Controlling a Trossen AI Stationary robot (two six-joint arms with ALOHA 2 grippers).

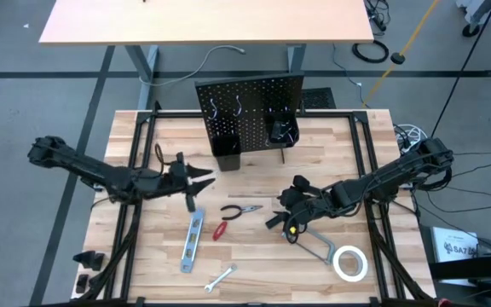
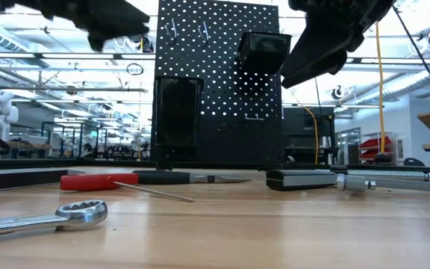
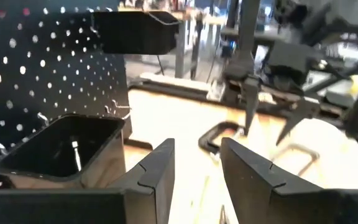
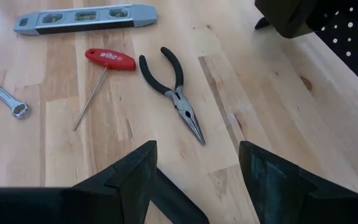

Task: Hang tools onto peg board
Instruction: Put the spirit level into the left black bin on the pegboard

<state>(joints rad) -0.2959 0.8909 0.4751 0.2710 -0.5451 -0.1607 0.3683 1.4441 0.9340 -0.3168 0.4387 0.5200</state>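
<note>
The peg board [image 1: 250,111] is stood upright at the far edge of the counter [image 1: 143,256], with two black bins [image 1: 225,147] on its front. The pliers [image 1: 239,210] are lain in front of the peg board, between the two claws. The left claw [image 1: 201,179] is held to the left of the pliers, fingers apart and empty. The right claw [image 1: 273,223] is held just right of the pliers, fingers apart and empty. The screwdriver [image 1: 219,230], level [image 1: 193,241] and wrench [image 1: 220,279] are spread nearer than the pliers; the tape roll [image 1: 349,263] is seen well to their right.
</note>
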